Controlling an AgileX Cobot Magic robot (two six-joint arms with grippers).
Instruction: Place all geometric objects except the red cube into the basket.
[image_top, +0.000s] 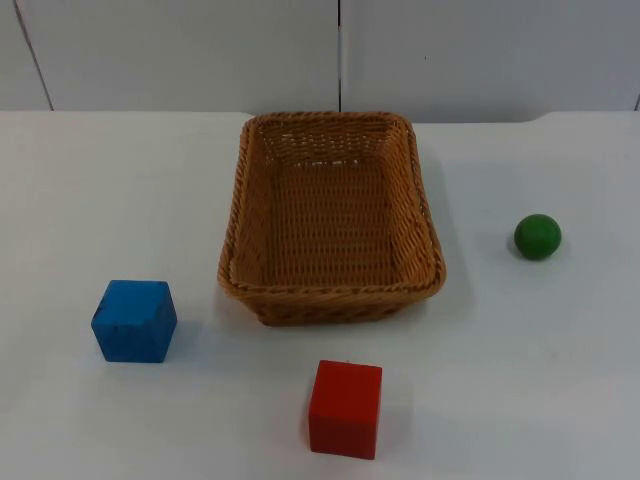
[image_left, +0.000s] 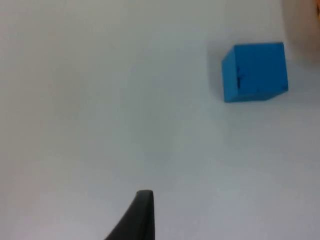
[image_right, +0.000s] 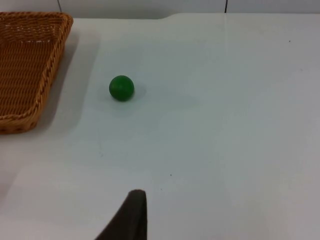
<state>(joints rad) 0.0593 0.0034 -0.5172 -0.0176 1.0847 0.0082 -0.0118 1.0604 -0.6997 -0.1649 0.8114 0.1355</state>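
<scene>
Top view, nearest first: the red cube (image_top: 345, 408) sits on the white worktop (image_top: 520, 380) at the front, just ahead of the basket's near wall and apart from it, turned slightly so its edges run a little off square to the worktop's front edge. Further back and to the left stands the blue cube (image_top: 134, 320), set square, one flat face toward the front; it is near the basket's front left corner but not touching.

Behind the red cube lies the wicker basket (image_top: 333, 290), upright and open upward. Its long axis runs front to back — the short walls face the front and the grey partition wall (image_top: 200, 50). Nothing lies inside it.

To the right of the basket, well apart, rests the green ball (image_top: 537, 236) on bare worktop, level with the basket's middle.

From the left wrist view, one black fingertip of the left tool (image_left: 140, 217) hangs over bare worktop, with the blue cube (image_left: 255, 71) ahead of it. From the right wrist view, a fingertip of the right tool (image_right: 131, 215) hangs likewise, the green ball (image_right: 121, 88) ahead and the basket's corner (image_right: 30, 70) beside it. Whether either tool is released or clenched I cannot tell — neither grasps anything visible.
</scene>
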